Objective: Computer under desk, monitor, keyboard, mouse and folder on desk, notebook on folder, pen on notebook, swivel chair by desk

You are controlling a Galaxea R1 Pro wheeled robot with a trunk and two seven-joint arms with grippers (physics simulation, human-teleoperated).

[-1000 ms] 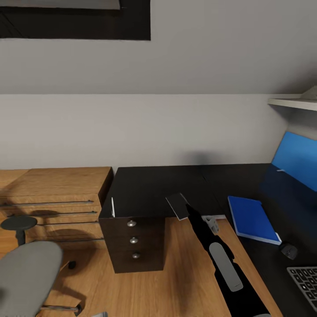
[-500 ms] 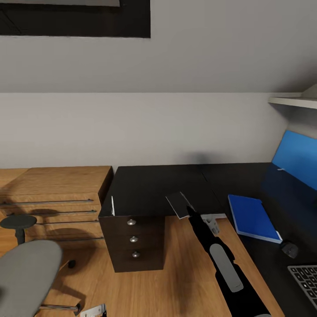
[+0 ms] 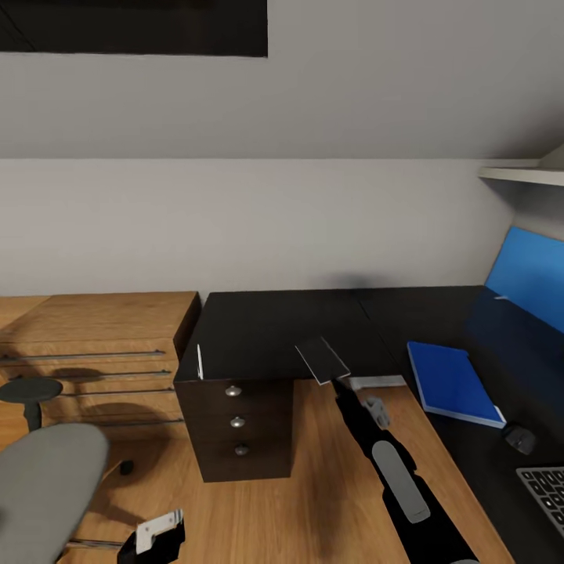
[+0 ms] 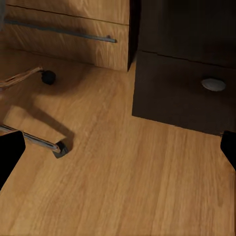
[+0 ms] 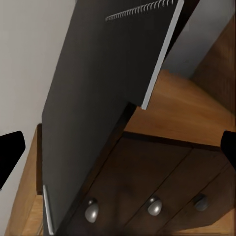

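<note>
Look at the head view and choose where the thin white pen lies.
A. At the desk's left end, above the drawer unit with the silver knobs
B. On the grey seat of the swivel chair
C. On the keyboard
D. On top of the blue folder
A: the pen lies on the black desk top by its left edge, just above the drawer unit, well apart from the blue folder.

light-wood cabinet (image 3: 102, 345) w/ metal rails, white wall shelf (image 3: 523, 175), wood floor (image 3: 313, 501).
</note>
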